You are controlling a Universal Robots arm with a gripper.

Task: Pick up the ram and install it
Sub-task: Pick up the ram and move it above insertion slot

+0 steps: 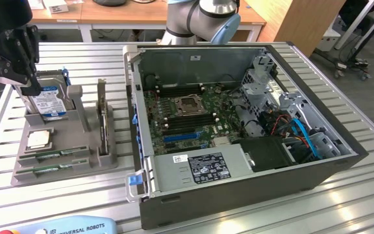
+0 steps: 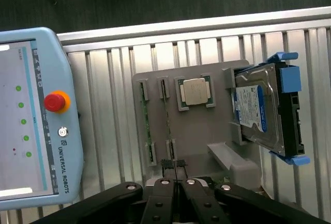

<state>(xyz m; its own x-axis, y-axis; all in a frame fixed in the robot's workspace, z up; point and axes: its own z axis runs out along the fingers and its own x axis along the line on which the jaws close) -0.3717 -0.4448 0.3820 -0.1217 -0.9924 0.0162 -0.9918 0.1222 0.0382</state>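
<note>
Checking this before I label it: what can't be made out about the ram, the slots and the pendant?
- Ram sticks, wrist view: edge-on in the grey fixture, so chips and labels are hidden.
- Memory slots on the motherboard, exterior view: too small to tell which are free.
- Teach pendant, wrist view: screen cut off by the picture's edge, text too small to read.

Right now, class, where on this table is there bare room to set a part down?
Bare slatted table lies between the grey holder and the teach pendant, and on the exterior view's right of the computer case. Crowded: the holder, packed with hard drive, processor and ram sticks; the gap between holder and case is narrow.
</note>
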